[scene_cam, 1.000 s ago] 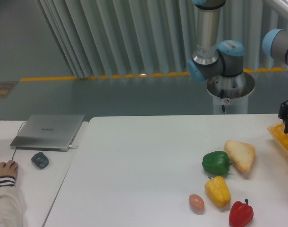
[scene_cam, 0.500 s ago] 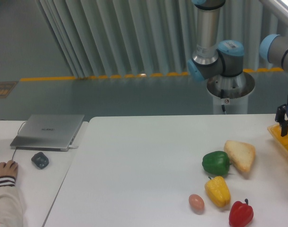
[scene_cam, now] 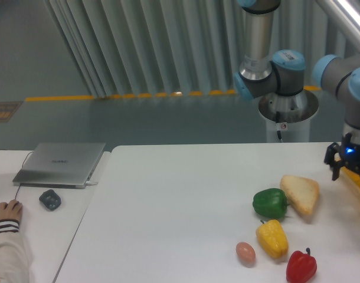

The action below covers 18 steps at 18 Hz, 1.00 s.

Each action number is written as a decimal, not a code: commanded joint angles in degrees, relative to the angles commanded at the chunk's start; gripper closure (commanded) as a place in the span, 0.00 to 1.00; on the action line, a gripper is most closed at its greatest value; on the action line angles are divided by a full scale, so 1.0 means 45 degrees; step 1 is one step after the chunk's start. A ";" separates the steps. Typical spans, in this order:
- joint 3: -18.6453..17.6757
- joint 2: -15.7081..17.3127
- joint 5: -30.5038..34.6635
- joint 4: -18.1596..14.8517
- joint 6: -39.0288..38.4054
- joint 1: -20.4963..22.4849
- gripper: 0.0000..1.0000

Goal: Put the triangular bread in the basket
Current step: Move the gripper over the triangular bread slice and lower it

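Observation:
The triangular bread (scene_cam: 300, 193) lies flat on the white table at the right, its pale face up and its left edge against a green pepper (scene_cam: 270, 203). Only a sliver of the yellow-orange basket (scene_cam: 358, 180) shows at the right edge of the frame; most of it is out of view. My gripper (scene_cam: 348, 170) hangs well above the table between the bread and the basket, up and to the right of the bread. It is open and holds nothing.
In front of the bread lie a yellow pepper (scene_cam: 272, 237), a red pepper (scene_cam: 301, 266) and an egg (scene_cam: 245, 253). At the far left, on a second table, are a laptop (scene_cam: 61, 163), a mouse (scene_cam: 49, 199) and a person's hand (scene_cam: 6, 211).
My gripper has moved left from over the basket toward the bread and dropped a little lower. The bread and the peppers have not moved.

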 joint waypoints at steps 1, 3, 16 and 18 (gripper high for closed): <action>-0.0119 -0.0194 -0.0020 0.0039 -0.0466 -0.0311 0.00; 0.0016 -0.0390 -0.0039 0.0039 -0.1093 -0.0586 0.00; 0.0192 -0.0644 -0.0098 -0.0469 -0.1134 -0.0900 0.00; 0.0250 -0.0625 -0.0137 -0.0488 -0.1115 -0.0900 0.00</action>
